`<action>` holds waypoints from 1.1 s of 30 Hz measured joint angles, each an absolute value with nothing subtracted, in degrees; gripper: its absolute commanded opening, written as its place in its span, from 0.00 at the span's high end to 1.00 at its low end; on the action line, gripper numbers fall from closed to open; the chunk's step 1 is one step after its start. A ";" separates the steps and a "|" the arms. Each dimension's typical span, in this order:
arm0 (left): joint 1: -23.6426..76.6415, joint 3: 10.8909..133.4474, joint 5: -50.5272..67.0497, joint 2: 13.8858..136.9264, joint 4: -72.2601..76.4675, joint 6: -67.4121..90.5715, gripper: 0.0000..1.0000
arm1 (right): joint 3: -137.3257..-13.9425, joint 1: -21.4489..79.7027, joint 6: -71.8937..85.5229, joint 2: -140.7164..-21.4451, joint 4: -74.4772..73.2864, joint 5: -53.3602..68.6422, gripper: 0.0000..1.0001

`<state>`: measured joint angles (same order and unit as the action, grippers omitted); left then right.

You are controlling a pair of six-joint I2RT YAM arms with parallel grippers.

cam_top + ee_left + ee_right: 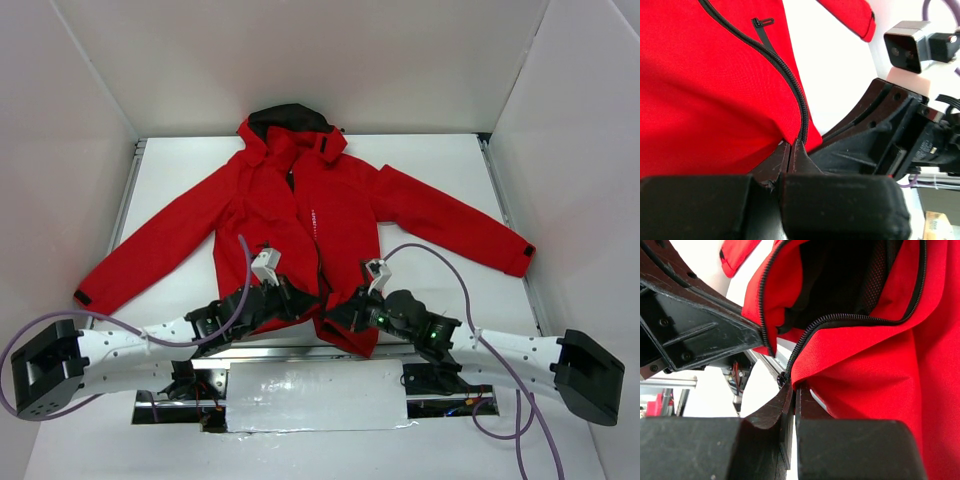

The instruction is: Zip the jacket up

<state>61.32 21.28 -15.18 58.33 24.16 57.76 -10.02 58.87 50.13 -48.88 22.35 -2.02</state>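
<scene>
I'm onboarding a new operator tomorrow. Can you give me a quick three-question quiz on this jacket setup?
1. How many grippers pinch the jacket at its hem?
2. True or false: the zipper is closed at the hem.
3. The hood lies at the table's A) near side, B) far side, C) left side.

Key: 1. Two: left gripper and right gripper, one on each zipper edge. 2. False; it gapes open, showing black lining. 3. B.
</scene>
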 measured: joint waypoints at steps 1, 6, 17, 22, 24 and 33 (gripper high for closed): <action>61.32 20.67 -15.18 57.65 24.40 58.00 1.00 | -9.50 58.87 50.35 -48.47 22.85 -2.24 1.00; 61.32 19.86 -15.20 56.12 24.71 58.74 1.00 | -6.59 58.83 51.20 -45.78 25.30 -3.29 1.00; 61.32 19.33 -14.35 56.05 26.39 58.83 1.00 | -6.07 58.83 51.13 -44.71 26.79 -4.75 1.00; 61.32 19.33 -14.26 56.05 26.72 58.94 1.00 | -6.07 58.83 51.13 -45.01 27.53 -4.84 1.00; 61.32 19.33 -14.28 56.07 26.65 59.02 1.00 | -6.07 58.83 51.13 -45.04 27.81 -4.84 1.00; 61.32 19.33 -14.04 57.78 27.05 60.16 1.00 | -6.07 58.83 51.13 -44.93 27.92 -4.91 1.00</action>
<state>61.32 19.33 -14.04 57.78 27.05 60.16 -6.07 58.83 51.13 -44.93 27.92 -4.91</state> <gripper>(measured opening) 0.040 0.025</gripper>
